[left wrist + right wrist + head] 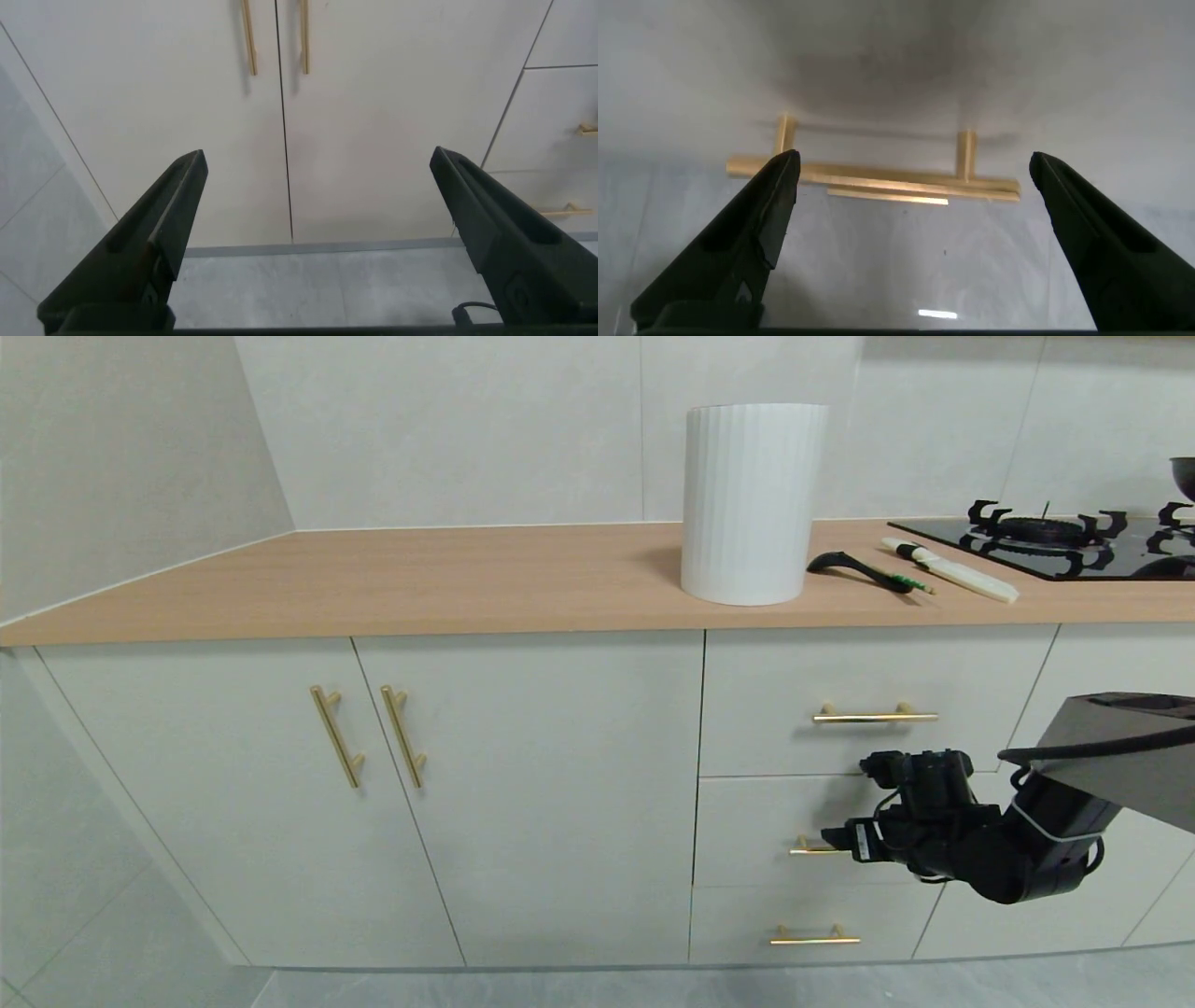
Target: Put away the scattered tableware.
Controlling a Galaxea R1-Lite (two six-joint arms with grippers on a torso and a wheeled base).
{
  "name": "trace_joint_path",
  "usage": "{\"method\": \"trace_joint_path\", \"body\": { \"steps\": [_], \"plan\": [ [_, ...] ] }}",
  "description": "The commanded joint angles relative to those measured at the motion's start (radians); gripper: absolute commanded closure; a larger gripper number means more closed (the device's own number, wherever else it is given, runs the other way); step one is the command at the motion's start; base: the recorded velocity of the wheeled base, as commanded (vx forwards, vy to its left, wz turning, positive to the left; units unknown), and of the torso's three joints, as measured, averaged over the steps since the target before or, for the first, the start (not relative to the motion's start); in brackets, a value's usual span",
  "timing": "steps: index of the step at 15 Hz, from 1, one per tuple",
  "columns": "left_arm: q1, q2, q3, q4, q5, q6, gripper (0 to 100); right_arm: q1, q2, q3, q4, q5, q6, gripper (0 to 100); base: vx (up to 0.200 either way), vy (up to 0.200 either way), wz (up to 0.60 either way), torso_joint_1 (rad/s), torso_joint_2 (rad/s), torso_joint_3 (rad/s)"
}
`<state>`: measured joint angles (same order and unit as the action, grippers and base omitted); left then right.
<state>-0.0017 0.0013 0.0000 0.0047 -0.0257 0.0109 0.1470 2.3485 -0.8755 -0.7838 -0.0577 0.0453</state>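
On the wooden counter (467,579) lie a black spoon (854,567) and a white-sheathed knife (952,571), just right of a tall white ribbed holder (752,504). My right gripper (864,817) hangs low in front of the drawer stack, at the middle drawer's gold handle (810,847). In the right wrist view this gripper (915,166) is open, with the handle (878,177) lying across the gap just ahead of its fingertips and nothing held. My left gripper (318,161) is open and empty, facing the double cabinet doors (374,121) near the floor.
A black gas hob (1055,537) sits at the counter's right end. The drawer stack has a top handle (875,715) and a bottom handle (814,938). Two vertical gold handles (369,737) mark the cabinet doors. Grey floor tiles (308,280) run below.
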Motion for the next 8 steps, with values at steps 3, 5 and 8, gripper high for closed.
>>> {"method": "trace_joint_path", "body": {
  "steps": [3,5,8],
  "plan": [
    [0.000,0.000,0.000,0.000,0.000,0.000,0,0.000,0.061,-0.036,-0.009,-0.005,0.021,0,0.000,0.000,0.00,0.000,0.00,0.000],
    [0.000,0.000,0.000,0.000,0.000,0.000,0,-0.004,0.078,-0.053,-0.009,-0.019,0.025,0,0.000,0.000,0.00,0.000,0.00,0.000],
    [0.000,0.000,0.000,0.000,0.000,0.000,0,-0.003,0.104,-0.065,-0.003,-0.053,0.024,0,0.000,0.000,0.00,0.000,0.00,0.000]
  ]
}}
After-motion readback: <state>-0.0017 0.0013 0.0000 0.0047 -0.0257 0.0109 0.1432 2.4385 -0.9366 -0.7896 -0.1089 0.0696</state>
